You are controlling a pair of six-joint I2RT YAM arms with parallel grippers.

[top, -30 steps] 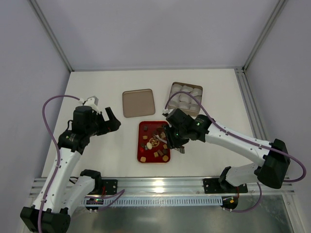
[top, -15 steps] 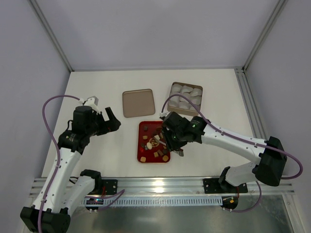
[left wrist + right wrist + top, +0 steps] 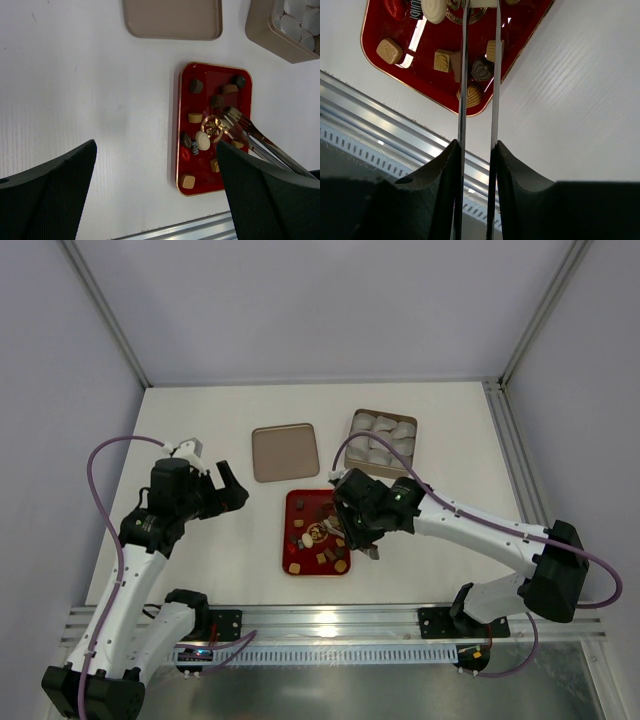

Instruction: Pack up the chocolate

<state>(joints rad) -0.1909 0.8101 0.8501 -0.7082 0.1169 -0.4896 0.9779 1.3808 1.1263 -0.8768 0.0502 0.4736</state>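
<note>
The right hand (image 3: 477, 150) is clamped on steel tongs (image 3: 465, 75), whose tips reach ahead among the chocolate (image 3: 195, 117) in the red tray (image 3: 215, 80). This looks like the picking step. Next, the tips should straddle one piece and squeeze. The left hand (image 3: 156, 150), fingers spread, hangs over the counter (image 3: 75, 75).

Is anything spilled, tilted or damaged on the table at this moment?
Nothing stands out. All chocolates lie inside the red tray, none on the table. The tin of paper cups sits upright, its lid flat beside it. The right claw holds tongs over the tray.
</note>
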